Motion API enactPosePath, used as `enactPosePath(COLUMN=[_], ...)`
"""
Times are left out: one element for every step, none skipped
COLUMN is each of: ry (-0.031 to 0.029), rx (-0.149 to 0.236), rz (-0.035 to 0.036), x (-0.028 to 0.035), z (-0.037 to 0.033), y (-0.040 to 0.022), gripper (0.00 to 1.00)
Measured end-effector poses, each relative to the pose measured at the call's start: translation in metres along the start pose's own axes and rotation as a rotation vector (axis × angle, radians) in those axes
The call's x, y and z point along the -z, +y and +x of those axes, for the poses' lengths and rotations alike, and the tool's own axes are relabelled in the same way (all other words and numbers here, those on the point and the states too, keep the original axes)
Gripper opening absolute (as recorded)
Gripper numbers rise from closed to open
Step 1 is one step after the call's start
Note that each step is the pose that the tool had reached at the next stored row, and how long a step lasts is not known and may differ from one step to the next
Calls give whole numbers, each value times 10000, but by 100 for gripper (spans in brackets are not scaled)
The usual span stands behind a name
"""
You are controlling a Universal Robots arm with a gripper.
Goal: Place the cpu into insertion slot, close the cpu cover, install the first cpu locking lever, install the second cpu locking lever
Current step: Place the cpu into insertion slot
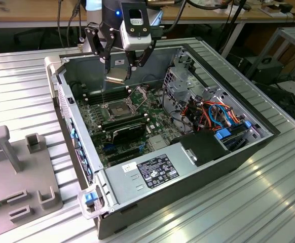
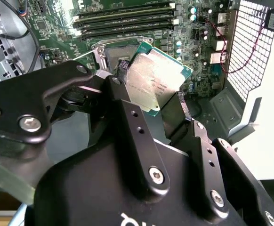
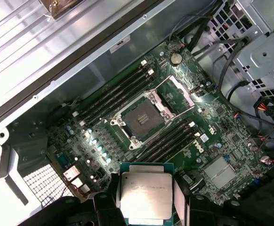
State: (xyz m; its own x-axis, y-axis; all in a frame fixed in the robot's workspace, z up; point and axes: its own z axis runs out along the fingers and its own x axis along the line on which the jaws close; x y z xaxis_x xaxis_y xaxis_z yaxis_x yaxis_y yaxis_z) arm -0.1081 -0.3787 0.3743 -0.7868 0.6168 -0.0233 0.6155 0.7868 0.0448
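Note:
My gripper (image 1: 118, 75) is shut on the cpu (image 1: 115, 76), a small square chip with a silver-grey top, and holds it by two opposite edges. It hangs inside the open computer case, above the green motherboard (image 1: 152, 119). In both wrist views the cpu (image 2: 157, 79) (image 3: 146, 195) sits between the black fingers (image 2: 123, 70) (image 3: 180, 190). The insertion slot (image 1: 118, 108) (image 3: 141, 118) lies bare and dark below, a little apart from the chip. The cpu cover (image 3: 179, 92) (image 1: 139, 93) stands swung open beside the slot (image 2: 116, 49).
Long black memory slots (image 3: 113, 94) flank the socket on both sides. The case walls (image 1: 61, 96) ring the board, with a drive cage (image 1: 180, 81) and coloured cables (image 1: 216, 114) at the exterior view's right and a labelled power supply (image 1: 157, 169) at its front middle. A grey fixture (image 1: 15, 172) lies outside the case.

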Motion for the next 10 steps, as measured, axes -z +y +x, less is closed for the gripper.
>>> enactPosePath(ry=[-3,-6,-10,-12,-19,-25,-31,-34,-39,-43], rx=[-62,-132,-213,-272,-409,-556,-681,-762,-863,-946], rz=[2,3,4,7,10,13,15,18,20,23], x=[0,0,0,0,0,0,-1,-1,-1,-1], z=[0,0,0,0,0,0,0,0,0,0], y=[0,0,0,0,0,1,1,1,0,0], gripper=[54,54,54,54,54,54,54,54,54,54])
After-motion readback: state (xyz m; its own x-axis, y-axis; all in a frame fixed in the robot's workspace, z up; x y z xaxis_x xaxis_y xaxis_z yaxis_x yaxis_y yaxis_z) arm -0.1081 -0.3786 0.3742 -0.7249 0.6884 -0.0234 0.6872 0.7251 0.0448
